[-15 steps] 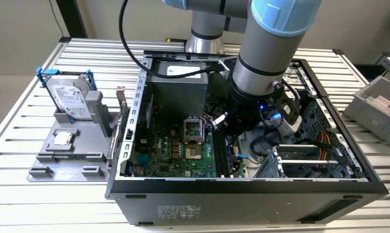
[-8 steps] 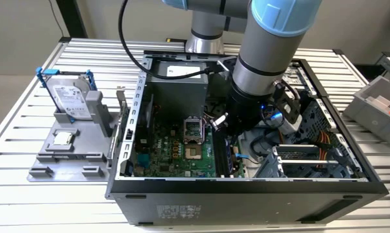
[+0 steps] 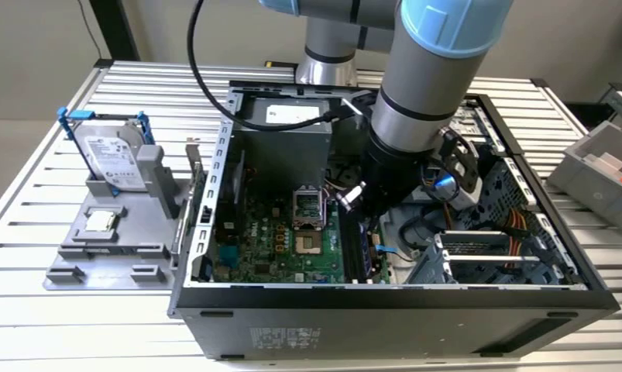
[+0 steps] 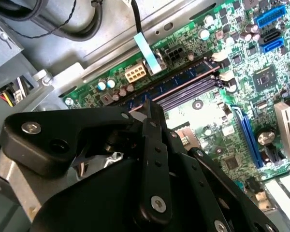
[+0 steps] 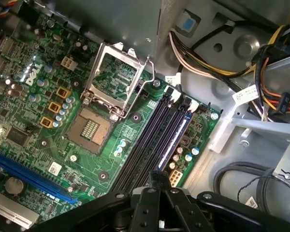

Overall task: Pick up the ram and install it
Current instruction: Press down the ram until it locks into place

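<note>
The gripper (image 5: 157,191), fingers pressed together, sits over the ram (image 4: 183,79) seated in the far slot (image 5: 176,128). Install step seems underway; judged need: pressing it home until latches click.

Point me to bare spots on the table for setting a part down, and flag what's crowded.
Free: slatted table in front of the grey fixture, and the strip between the open case and grey bin. Crowded: inside the case, where the gripper hangs over the motherboard among cables.
</note>
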`<state>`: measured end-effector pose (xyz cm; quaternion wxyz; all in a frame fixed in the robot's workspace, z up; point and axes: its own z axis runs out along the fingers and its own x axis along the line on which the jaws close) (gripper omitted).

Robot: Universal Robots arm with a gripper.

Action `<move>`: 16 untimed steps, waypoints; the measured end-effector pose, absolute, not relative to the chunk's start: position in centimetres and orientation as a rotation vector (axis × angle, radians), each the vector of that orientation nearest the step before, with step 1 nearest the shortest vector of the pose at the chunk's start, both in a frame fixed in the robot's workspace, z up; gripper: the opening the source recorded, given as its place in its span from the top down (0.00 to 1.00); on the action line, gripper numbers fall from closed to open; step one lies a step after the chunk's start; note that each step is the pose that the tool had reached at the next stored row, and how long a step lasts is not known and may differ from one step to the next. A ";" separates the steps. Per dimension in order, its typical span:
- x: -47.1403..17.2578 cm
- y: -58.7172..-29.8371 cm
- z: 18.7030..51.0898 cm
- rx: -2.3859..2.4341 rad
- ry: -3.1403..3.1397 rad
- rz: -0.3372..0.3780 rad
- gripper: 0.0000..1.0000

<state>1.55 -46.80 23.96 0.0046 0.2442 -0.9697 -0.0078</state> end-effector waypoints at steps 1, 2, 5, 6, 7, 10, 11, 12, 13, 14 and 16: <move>1.6 -46.8 24.0 0.776 -3.035 -0.024 1.00; 1.5 -46.8 24.0 0.787 -3.032 -0.024 1.00; 1.5 -46.7 24.0 0.824 -3.022 -0.025 1.00; 1.5 -46.7 24.0 0.837 -3.018 -0.025 1.00; 1.5 -46.7 24.0 0.851 -3.014 -0.026 1.00; 1.6 -46.7 24.0 0.889 -3.003 -0.026 1.00; 1.6 -46.7 24.0 0.903 -2.999 -0.027 1.00; 1.6 -46.7 24.0 0.914 -2.996 -0.027 1.00; 1.6 -46.7 24.0 0.927 -2.992 -0.028 1.00; 1.6 -46.7 24.0 0.940 -2.988 -0.028 1.00; 1.6 -46.7 24.0 0.967 -2.979 -0.029 1.00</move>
